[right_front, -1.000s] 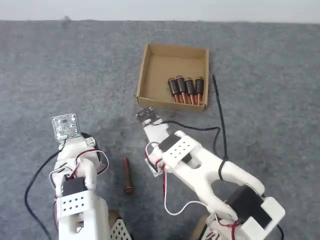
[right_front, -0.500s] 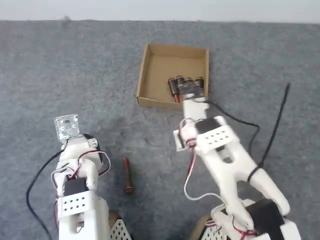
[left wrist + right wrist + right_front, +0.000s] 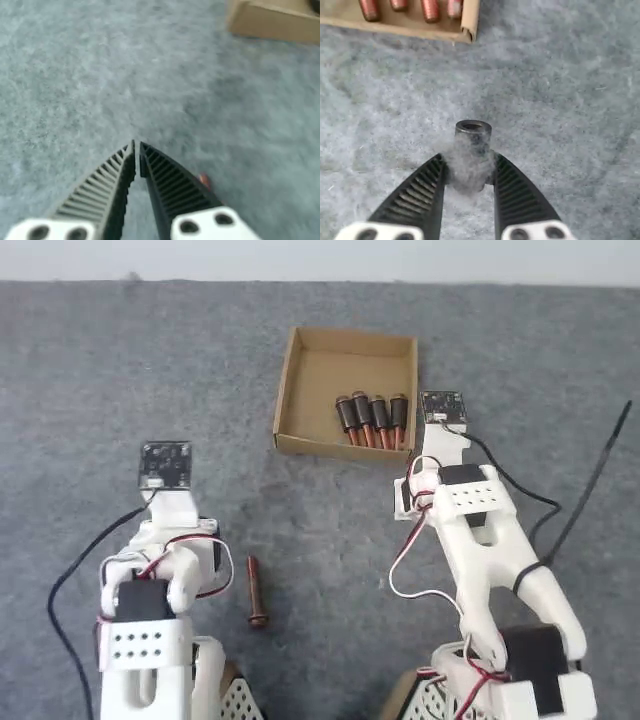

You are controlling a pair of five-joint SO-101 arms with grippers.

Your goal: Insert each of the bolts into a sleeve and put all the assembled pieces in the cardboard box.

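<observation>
Seen from its wrist, the right gripper is clenching a dark hollow cylindrical sleeve; the left gripper is hanging pinched shut.

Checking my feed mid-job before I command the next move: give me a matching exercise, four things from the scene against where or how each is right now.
Things:
1. loose bolt
2. sleeve
3. assembled pieces
4. left pincer

States:
A. gripped by the right pincer
B. lying in the cardboard box
C. shut, holding nothing
D. lying on the carpet

Pairs: 1-D; 2-A; 3-B; 4-C
</observation>
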